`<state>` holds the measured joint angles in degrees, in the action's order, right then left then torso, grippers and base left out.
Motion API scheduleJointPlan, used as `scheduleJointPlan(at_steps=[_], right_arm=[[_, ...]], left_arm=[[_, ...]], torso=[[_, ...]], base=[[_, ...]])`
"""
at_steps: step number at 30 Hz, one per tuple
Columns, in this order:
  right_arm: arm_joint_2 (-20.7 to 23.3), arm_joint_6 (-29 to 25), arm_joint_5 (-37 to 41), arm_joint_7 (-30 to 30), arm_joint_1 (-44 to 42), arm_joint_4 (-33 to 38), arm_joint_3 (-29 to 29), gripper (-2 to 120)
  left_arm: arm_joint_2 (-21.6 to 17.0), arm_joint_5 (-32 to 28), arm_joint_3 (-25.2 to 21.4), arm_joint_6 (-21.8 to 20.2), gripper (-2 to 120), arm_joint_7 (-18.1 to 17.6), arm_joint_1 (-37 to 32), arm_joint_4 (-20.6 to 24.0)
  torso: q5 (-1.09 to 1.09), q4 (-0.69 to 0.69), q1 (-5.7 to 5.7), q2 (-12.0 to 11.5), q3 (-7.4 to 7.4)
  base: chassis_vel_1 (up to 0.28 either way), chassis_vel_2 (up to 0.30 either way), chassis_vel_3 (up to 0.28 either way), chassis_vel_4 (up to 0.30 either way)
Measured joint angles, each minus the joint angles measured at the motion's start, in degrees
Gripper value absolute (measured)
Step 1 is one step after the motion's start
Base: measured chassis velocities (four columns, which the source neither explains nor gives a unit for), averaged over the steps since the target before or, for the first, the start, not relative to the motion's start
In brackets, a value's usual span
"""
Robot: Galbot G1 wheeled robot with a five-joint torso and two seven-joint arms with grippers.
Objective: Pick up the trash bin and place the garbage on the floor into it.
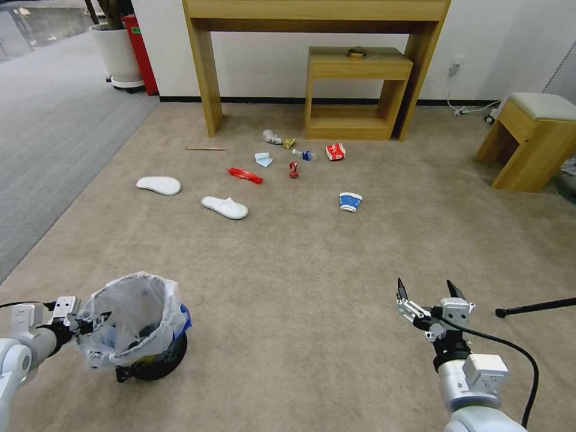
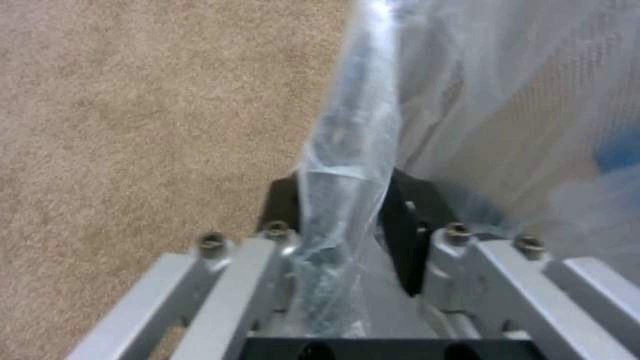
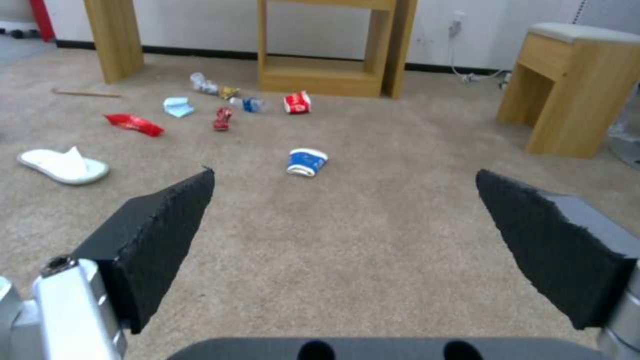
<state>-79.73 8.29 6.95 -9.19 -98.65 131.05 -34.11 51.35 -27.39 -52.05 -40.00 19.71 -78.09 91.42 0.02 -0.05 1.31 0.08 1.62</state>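
Observation:
The trash bin, black with a crinkled white bag, sits tilted at the near left of the floor. My left gripper is shut on its bag-covered rim. My right gripper hangs open and empty above the carpet at the near right. The garbage lies farther ahead: two white slippers, a red wrapper, a crushed red can, a blue-white cup, a red-white carton, a clear bottle, a tissue and a wooden stick.
A tall wooden console and a low wooden shelf stand against the back wall. A padded wooden stool is at the right. A black rod lies near my right arm. Grey ribbed carpet runs along the left.

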Motion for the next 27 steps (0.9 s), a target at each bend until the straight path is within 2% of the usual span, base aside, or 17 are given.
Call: scheduleJointPlan(at_steps=[4, 11, 15, 16, 19, 20, 22, 23, 27], right_arm=[[0.0, 0.1, -0.1, -0.6, 0.1, 0.0, 0.2, 100], [0.0, 0.1, -0.2, -1.0, 0.5, 0.1, -0.1, 100], [0.0, 0.5, 0.1, -1.2, 1.1, 0.2, -0.5, 100], [0.0, 0.5, 0.1, -1.2, 1.1, 0.2, -0.5, 100], [-0.1, 0.9, 0.5, -1.6, 1.7, 0.6, -0.8, 100], [-0.1, 0.9, 0.5, -1.6, 1.7, 0.6, -0.8, 100], [0.0, 1.0, 0.6, -1.6, 1.9, 0.8, -1.2, 100], [0.0, 1.0, 0.6, -1.6, 1.9, 0.8, -1.2, 100], [0.0, 1.2, 0.5, -1.5, 1.9, 1.5, -2.3, 100]], left_arm=[[0.4, -0.1, -0.2, 0.0, 7, -0.5, -0.2, 0.3], [1.7, -1.8, -1.0, 0.2, 6, -3.4, -1.9, 2.1], [3.8, -6.3, -2.7, 0.1, 5, -10.4, -4.1, 5.9], [3.8, -6.3, -2.7, 0.1, 5, -10.4, -4.1, 5.9], [5.9, -11.7, -5.6, 0.2, 0, -14.7, -6.7, 11.8], [5.9, -11.7, -5.6, 0.2, 0, -14.7, -6.7, 11.8], [7.4, -14.8, -7.1, 0.1, 0, -16.8, -8.1, 15.6], [7.4, -14.8, -7.1, 0.1, 0, -16.8, -8.1, 15.6], [11.2, -18.1, -10.0, 0.0, 0, -19.8, -10.4, 22.1]], torso=[[0.05, 0.02, 0.0, 0.0, -0.01], [0.02, 0.01, 0.0, 0.0, -0.01], [-0.11, -0.01, 0.0, 0.0, 0.01], [-0.11, -0.01, 0.0, 0.0, 0.01], [-0.01, 0.0, 0.01, 0.0, 0.01], [-0.01, 0.0, 0.01, 0.0, 0.01], [-0.04, 0.01, 0.01, 0.0, 0.01], [-0.04, 0.01, 0.01, 0.0, 0.01], [0.01, 0.0, 0.01, 0.0, 0.01]], base=[[0.0, 0.0, 0.0, 0.0], [0.0, 0.0, 0.0, 0.0], [0.0, 0.0, 0.0, 0.0], [0.0, 0.0, 0.0, 0.0], [0.0, 0.0, 0.0, 0.0], [0.0, 0.0, 0.0, 0.0], [0.0, 0.0, 0.0, 0.0], [0.0, 0.0, 0.0, 0.0], [0.0, 0.0, 0.0, 0.0]])
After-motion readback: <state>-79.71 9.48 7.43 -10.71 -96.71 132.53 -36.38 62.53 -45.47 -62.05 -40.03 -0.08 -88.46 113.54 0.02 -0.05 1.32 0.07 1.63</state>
